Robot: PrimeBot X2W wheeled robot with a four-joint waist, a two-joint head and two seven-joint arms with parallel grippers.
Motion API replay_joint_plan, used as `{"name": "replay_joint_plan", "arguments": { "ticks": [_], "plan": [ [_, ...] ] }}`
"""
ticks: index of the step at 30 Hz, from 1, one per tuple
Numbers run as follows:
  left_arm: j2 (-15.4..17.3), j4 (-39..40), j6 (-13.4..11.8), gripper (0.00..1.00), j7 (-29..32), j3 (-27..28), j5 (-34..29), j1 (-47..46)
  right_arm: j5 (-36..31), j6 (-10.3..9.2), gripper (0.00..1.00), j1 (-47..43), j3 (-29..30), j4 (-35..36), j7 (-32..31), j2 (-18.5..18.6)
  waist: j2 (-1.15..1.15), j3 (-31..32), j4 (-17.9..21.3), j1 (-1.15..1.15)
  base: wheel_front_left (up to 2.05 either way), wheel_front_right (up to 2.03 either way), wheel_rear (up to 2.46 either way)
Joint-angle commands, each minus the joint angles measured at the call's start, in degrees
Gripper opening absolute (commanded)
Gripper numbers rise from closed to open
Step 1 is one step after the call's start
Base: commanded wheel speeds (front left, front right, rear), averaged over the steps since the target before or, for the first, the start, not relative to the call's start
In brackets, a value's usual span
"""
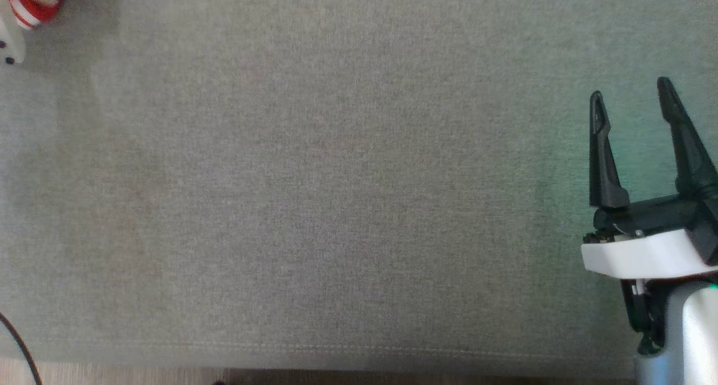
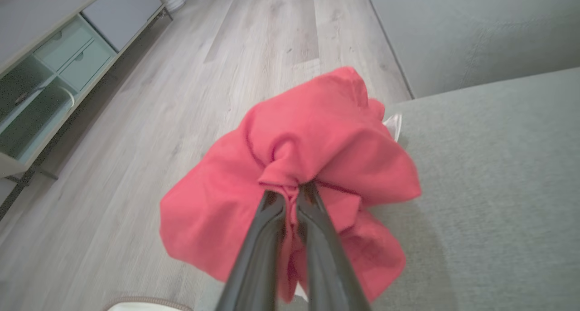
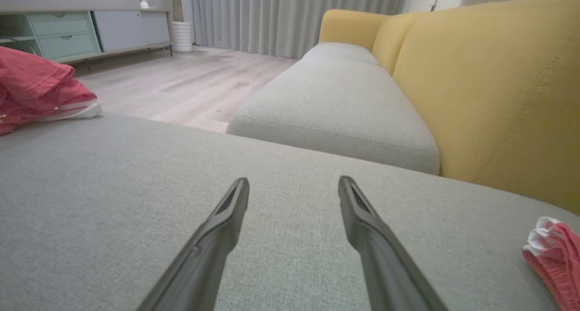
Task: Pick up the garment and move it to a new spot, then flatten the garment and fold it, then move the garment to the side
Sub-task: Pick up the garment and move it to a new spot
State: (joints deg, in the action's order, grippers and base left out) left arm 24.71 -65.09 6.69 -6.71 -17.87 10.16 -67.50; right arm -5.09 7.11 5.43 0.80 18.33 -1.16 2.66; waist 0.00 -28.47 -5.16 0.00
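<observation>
The red garment (image 2: 317, 134) sits bunched at the far left corner of the grey sofa seat (image 1: 336, 177), with the left gripper (image 2: 292, 191) clenched on a fold of it. The right gripper (image 1: 631, 90) hangs released, near right. Soft and light, the garment will likely sag; its hems look best for spreading it.

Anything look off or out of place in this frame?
Nothing spilled or damaged. The red garment is bunched into a wad at the grey cushion's edge, seemingly overhanging the floor, pinched in the shut left gripper. A separate red-and-white cloth lies apart, off to the open right gripper's side.
</observation>
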Motion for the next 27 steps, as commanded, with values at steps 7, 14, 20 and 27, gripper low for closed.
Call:
{"name": "replay_joint_plan", "arguments": {
  "ticks": [7, 14, 20, 27],
  "plan": [
    [2.67, 4.67, 0.69, 0.0, -1.83, -1.36, 0.88, -3.58, 3.74, 0.37, 1.0, 0.51, -0.99, -3.66, 2.98, 0.21, 0.0, 9.8, 1.44, 0.0, 0.0, 0.0, 0.0],
    [-0.08, 14.14, 0.78, 0.0, -0.7, -9.14, 8.47, -1.32, 7.11, 0.37, 1.0, -0.65, -0.45, -9.17, 5.72, 0.21, 0.0, 17.03, 3.83, 0.0, 0.0, 0.0, 0.0],
    [-0.36, 27.31, 0.79, 0.0, 2.04, -15.53, 19.21, 2.83, 9.43, 0.37, 1.0, -2.01, -0.43, -13.34, 7.94, 0.21, 0.0, 23.23, 7.27, 0.0, 0.0, 0.0, 0.0],
    [-2.71, 40.26, 0.79, 0.0, 4.65, -19.06, 26.49, 10.3, 11.47, 0.37, 1.0, -3.81, -0.51, -16.48, 9.7, 0.21, 0.0, 26.39, 11.4, 0.0, 0.0, 0.0, 0.0]
  ]
}}
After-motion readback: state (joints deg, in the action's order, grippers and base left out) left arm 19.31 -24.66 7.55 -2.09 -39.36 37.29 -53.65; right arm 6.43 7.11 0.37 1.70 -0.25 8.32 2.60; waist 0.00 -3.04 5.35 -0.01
